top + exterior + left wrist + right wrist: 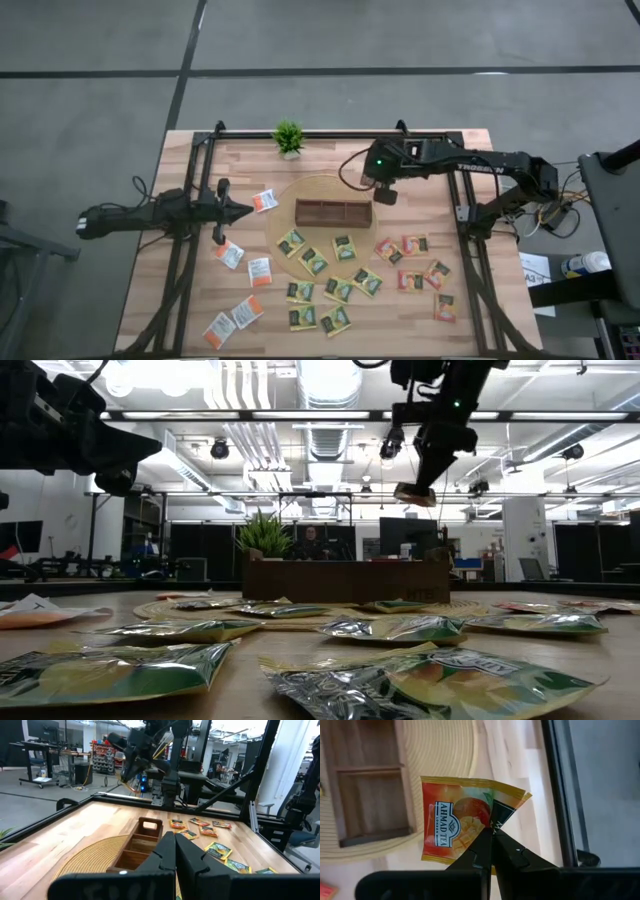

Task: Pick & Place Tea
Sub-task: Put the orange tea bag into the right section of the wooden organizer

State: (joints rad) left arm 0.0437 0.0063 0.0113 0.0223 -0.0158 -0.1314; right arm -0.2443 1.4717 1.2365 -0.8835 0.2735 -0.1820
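My right gripper (385, 193) hangs behind the right end of the brown compartment tray (334, 212), shut on a red-orange tea sachet (452, 827). In the low view this sachet (415, 492) floats higher than the tray (345, 580). Other tea sachets lie flat on the table: white-and-orange ones (258, 270) at the left, green-and-yellow ones (320, 290) in the middle, red ones (413, 262) at the right. My left gripper (246, 210) waits shut and level over the table's left side, holding nothing. My right gripper pinches the sachet between its two fingertips at one edge (487, 822), beside a crumpled corner (516, 799). The fingers slant down from above. The sachet is lifted clear of the table and tray and sticks out past the fingertips, its printed face toward the wrist camera.
The tray sits on a round woven mat (290, 195). A small green potted plant (288, 137) stands at the far edge. Black frame rails (470, 250) run along the table's left and right sides. Bare wood lies between the mat and the far edge.
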